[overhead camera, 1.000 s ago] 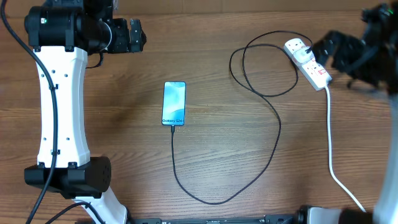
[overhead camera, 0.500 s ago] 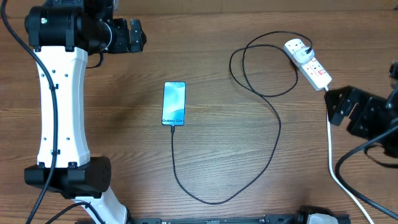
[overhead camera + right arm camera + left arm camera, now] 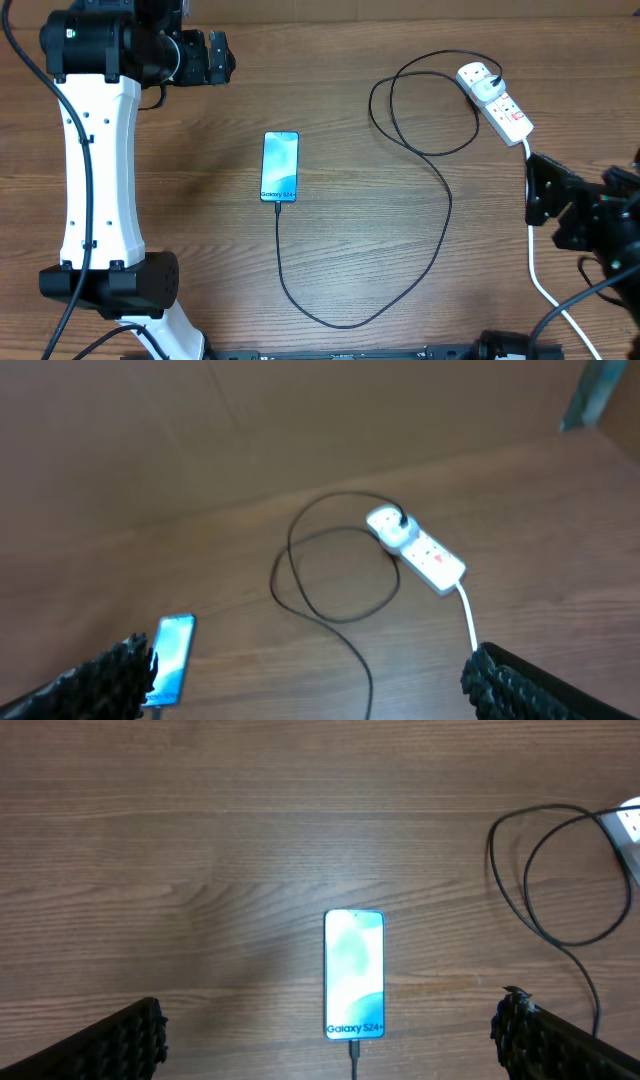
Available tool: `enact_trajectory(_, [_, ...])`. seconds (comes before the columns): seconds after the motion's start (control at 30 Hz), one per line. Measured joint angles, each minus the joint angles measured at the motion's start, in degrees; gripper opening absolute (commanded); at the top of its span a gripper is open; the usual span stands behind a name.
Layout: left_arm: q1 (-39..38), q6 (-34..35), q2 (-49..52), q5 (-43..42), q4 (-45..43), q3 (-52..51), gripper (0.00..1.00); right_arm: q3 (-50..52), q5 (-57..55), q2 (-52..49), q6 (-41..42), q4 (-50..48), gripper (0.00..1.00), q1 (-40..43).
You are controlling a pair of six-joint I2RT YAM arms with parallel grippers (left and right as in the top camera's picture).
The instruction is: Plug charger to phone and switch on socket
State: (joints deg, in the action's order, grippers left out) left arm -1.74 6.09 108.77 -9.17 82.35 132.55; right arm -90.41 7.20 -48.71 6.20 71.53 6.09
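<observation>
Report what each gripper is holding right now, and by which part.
Nothing is held. The left gripper and right gripper are both open and empty; the charger, phone and socket lie untouched.

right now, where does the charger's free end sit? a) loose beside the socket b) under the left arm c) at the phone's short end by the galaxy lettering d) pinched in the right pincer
C: the charger runs straight up to the phone and meets its lettered short end, as both the overhead and left wrist views show.
</observation>
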Motion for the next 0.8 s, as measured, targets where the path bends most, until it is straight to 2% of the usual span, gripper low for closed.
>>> enact_trajectory(0.07, [0.00,0.00,0.00,0.07,-0.02,0.00,1.00,11.61,0.02,5.09,-0.07,-9.94,1.00,-0.61])
enact_trajectory(0.1, [0.00,0.00,0.00,0.04,-0.04,0.00,1.00,18.86,-0.11,8.37,-0.11,-18.08,1.00,-1.60])
enact_trajectory(0.27, [0.00,0.00,0.00,0.04,-0.02,0.00,1.00,39.80,0.00,19.37,-0.20,-37.46,1.00,-5.38])
enact_trajectory(0.47, [0.00,0.00,0.00,0.07,-0.02,0.00,0.99,61.16,0.00,29.20,-0.26,-61.44,1.00,-5.79])
enact_trajectory(0.7, [0.00,0.00,0.00,0.07,-0.02,0.00,1.00,79.58,0.00,39.82,-0.24,-76.78,1.00,-5.79])
enact_trajectory(0.8, [0.00,0.00,0.00,0.04,-0.02,0.00,1.00,84.59,-0.15,44.98,-0.22,-78.34,1.00,-6.32])
